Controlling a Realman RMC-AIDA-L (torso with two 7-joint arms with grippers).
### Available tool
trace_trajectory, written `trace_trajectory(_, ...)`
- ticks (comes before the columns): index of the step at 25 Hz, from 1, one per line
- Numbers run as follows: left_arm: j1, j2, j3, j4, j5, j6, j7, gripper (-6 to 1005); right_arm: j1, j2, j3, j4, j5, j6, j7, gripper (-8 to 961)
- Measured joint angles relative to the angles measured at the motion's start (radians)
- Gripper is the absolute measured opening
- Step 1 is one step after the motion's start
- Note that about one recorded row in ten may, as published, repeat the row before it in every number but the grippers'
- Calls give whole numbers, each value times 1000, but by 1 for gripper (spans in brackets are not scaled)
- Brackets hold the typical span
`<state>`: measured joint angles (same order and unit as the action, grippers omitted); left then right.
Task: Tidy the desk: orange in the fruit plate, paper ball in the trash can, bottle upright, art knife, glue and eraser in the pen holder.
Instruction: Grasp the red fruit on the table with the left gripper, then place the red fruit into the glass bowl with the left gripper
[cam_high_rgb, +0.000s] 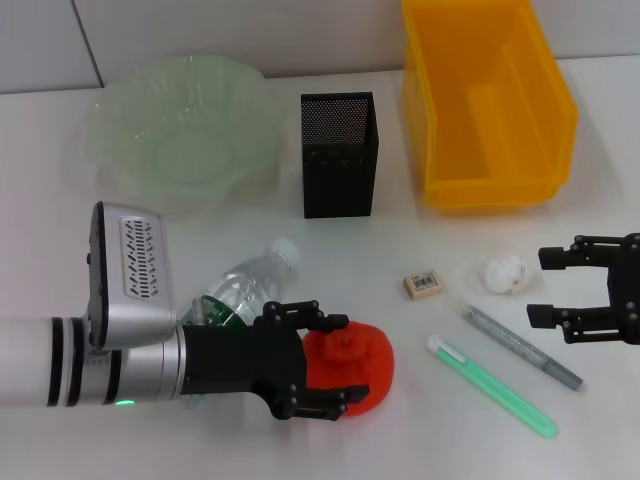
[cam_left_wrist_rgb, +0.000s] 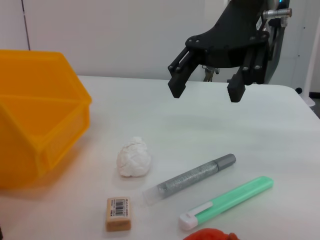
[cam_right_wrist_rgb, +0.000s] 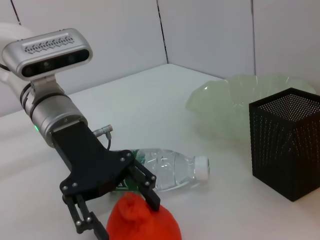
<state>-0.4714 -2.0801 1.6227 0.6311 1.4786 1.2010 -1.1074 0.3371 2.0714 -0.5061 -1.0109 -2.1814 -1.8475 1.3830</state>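
Left gripper: nearest item, at about 7 o'clock on the desk. Its black fingers were spread to either side of the orange, straddling it; whether they pressed the skin could not be told. To do this step well, I judged, the fingers should close evenly across the fruit's widest part, firmly enough that a round, smooth fruit does not roll out, and lift straight up before swinging toward 11 o'clock, so as not to knock the bottle.

Bottle: lying on its side just behind the gripper, white cap pointing toward 1 o'clock. Not yet upright.

Green art knife and grey glue pen: lying side by side at 4 o'clock, slanted, apart from each other.

Right gripper: hanging at 3 o'clock with its jaws apart, holding nothing, above the desk beside the paper ball.

Eraser and paper ball: near the middle-right, apart from each other.

Pen holder: standing at 12 o'clock; nothing visible in it, though its floor was hidden from the head view.

Fruit plate: at 11 o'clock, nothing in it.

Trash can: at 1 o'clock, nothing on its floor.
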Motion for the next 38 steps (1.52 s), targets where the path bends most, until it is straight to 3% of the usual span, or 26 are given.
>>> trace_trajectory(11,2,0,-8,2,-12,-38,1,704,-7,4,0,2,0,1,-5,769)
trace_trajectory(16,1,0,0,8,-13,-34,3,491,-8,4,0,5,0,1,-6,769)
trace_trajectory(20,4,0,2,22,-13,-27,-2,249,-8,4,0,5,0,2,-6,769)
trace_trajectory(24,24,0,3,66,-13,11,-4,221,-7,4,0,8,0,8,-8,769)
trace_trajectory(30,97,7,3,228,-14,62,-41,179,-7,6,-10,21,0,38,-8,769)
trace_trajectory(31,130,9,-4,305,-14,84,-64,172,-6,6,-11,25,0,42,-8,769)
trace_trajectory(33,130,9,-4,305,-14,84,-64,154,-6,6,-11,28,0,47,-8,769)
trace_trajectory(36,199,12,-56,471,-14,141,-86,127,-5,6,-12,36,0,55,-9,769)
trace_trajectory(38,219,12,-86,521,-14,149,-92,113,-2,6,-12,46,0,58,-10,769)
